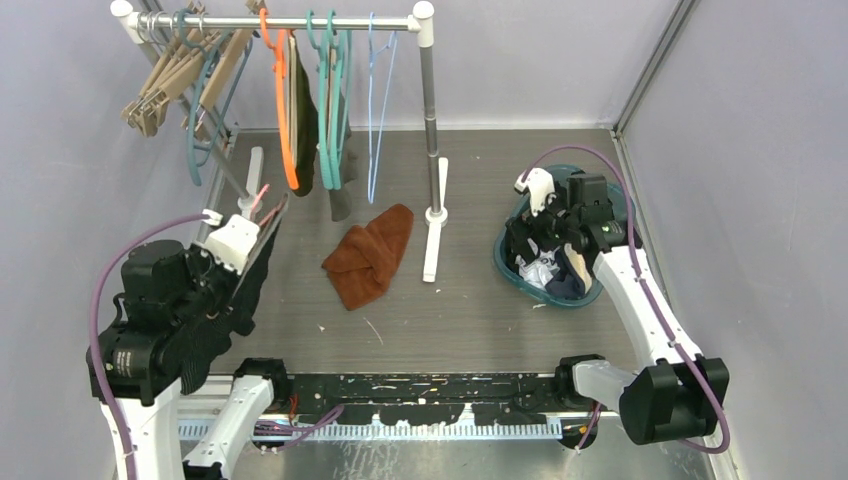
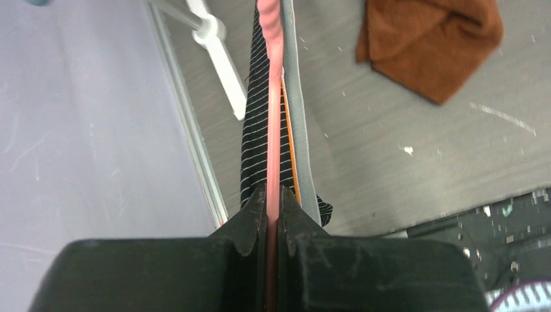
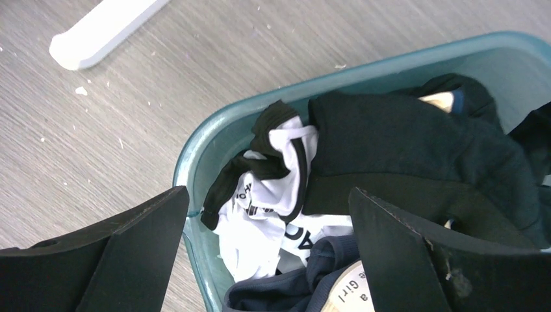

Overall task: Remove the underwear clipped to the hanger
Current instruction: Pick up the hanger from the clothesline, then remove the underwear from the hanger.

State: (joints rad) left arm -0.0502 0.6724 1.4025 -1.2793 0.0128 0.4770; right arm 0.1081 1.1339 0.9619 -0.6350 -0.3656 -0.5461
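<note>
My left gripper [image 2: 273, 195] is shut on the bar of a pink hanger [image 2: 273, 123], well above the left of the table. A black pinstriped underwear [image 2: 256, 130] with a grey waistband [image 2: 296, 136] is clipped to it and hangs down beside the left arm [image 1: 240, 290]. More dark underwear [image 1: 305, 130] hangs from an orange hanger [image 1: 283, 100] and a teal hanger [image 1: 330, 100] on the rack. My right gripper [image 3: 268, 195] stands open above a teal basket [image 3: 195, 149]. In the basket lie black underwear [image 3: 403, 149], white-and-black underwear [image 3: 273, 188] and navy underwear [image 3: 305, 273].
A rust-brown cloth [image 1: 372, 255] lies on the table in front of the rack. The rack's white foot [image 1: 435, 235] stands between the cloth and the basket [image 1: 510, 262]. Bare wooden hangers [image 1: 170, 75] and a blue wire hanger [image 1: 378, 110] hang on the rail. Walls close in left and right.
</note>
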